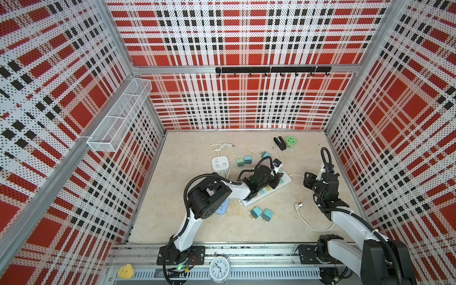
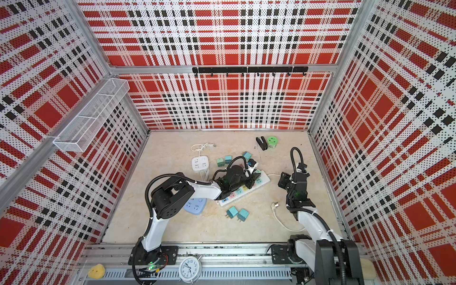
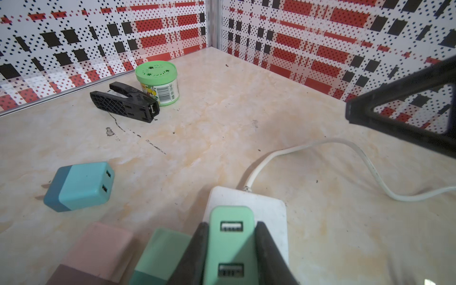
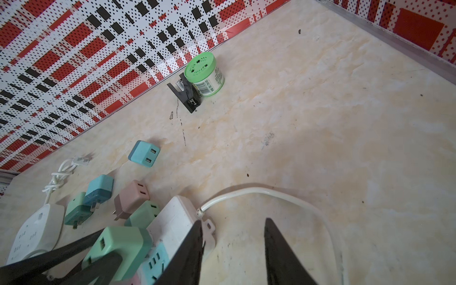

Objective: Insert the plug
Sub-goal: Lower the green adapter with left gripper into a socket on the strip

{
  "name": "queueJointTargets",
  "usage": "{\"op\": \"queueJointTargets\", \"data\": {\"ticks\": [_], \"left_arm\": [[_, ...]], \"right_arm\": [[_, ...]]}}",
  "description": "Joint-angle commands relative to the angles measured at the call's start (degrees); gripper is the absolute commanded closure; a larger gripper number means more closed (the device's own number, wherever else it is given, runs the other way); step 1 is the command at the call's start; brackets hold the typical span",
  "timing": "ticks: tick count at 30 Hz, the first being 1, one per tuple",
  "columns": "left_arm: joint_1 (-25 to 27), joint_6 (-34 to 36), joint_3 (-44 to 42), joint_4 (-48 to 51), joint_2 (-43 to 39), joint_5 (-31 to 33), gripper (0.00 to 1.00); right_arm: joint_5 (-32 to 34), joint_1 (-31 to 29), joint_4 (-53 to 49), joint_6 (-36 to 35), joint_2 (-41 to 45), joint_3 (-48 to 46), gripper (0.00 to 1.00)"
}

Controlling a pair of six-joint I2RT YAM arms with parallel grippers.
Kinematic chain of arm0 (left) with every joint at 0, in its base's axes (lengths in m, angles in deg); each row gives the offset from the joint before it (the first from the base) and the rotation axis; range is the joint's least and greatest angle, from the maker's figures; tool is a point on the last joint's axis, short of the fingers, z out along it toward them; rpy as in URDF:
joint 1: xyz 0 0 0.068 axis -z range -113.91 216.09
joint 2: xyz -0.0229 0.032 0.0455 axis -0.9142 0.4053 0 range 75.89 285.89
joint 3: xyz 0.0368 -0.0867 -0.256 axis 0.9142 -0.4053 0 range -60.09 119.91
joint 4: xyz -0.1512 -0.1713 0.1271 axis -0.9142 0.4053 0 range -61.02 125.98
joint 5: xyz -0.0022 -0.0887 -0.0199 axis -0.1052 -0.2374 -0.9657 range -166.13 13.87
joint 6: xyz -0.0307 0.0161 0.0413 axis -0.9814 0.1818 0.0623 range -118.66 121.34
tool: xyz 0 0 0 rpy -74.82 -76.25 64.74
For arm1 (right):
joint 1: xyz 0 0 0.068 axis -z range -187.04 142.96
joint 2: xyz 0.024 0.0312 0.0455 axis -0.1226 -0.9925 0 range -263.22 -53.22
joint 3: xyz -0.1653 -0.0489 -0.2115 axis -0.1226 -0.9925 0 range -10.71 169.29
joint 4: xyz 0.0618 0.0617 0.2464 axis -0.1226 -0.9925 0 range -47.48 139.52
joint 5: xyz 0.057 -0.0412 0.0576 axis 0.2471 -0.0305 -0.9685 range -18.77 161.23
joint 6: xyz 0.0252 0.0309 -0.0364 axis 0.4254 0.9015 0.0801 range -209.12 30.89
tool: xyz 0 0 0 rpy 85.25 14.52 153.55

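Left wrist view shows the left gripper, its jaws pinching a mint-green plastic charger plug over the white power strip, near its cable end. Whether the pins are in, I cannot tell. The right gripper hovers beside the strip, jaws spread, empty. Farther on the beige worktop lie a blue charger cube, then a black stapler.

Not much to read here tbh. Only a barcode on the white label of the green tub, digits under the bars too small to make out. Some printed lines beside it on the same label, just blur in both wrist views. Dark numerals round the dial of the alarm clock in both top views, too tiny to tell apart.
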Motion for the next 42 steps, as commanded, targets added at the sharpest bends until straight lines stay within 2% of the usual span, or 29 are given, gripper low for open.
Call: {"op": "queueJointTargets", "data": {"ticks": [1, 10, 42], "left_arm": [[-0.1, 0.5, 0.9, 2.4, 2.0, -1.6, 1.00], [1.0, 2.4, 0.5, 2.3, 1.8, -4.4, 1.00], [1.1, 3.7, -4.2, 2.3, -1.7, -0.8, 1.00]], "right_arm": [[-0.5, 0.3, 3.0, 0.6, 0.1, -0.7, 0.58], [-0.5, 0.3, 3.2, 0.5, 0.1, -0.8, 0.58], [-0.8, 0.3, 3.2, 0.5, 0.1, -0.8, 0.58]]}}
